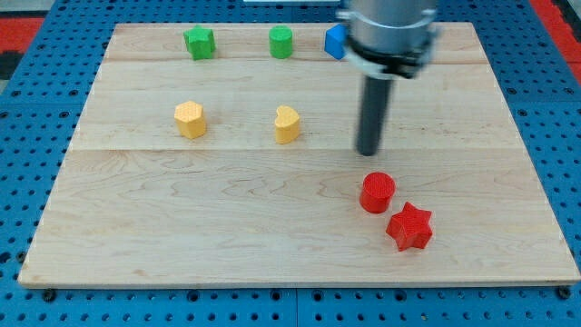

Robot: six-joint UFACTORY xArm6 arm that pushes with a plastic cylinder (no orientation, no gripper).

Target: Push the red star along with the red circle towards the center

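Note:
The red circle (377,192) sits on the wooden board (227,227) toward the view's lower right. The red star (409,227) lies just below and right of it, nearly touching it. My tip (368,151) stands on the board just above the red circle, a short gap away and slightly to its left. The rod hangs from a grey arm body at the view's top.
A yellow hexagon (191,119) and a yellow heart (287,123) sit left of my tip. Along the top edge are a green star (200,42), a green circle (280,42) and a blue block (336,41) partly hidden by the arm.

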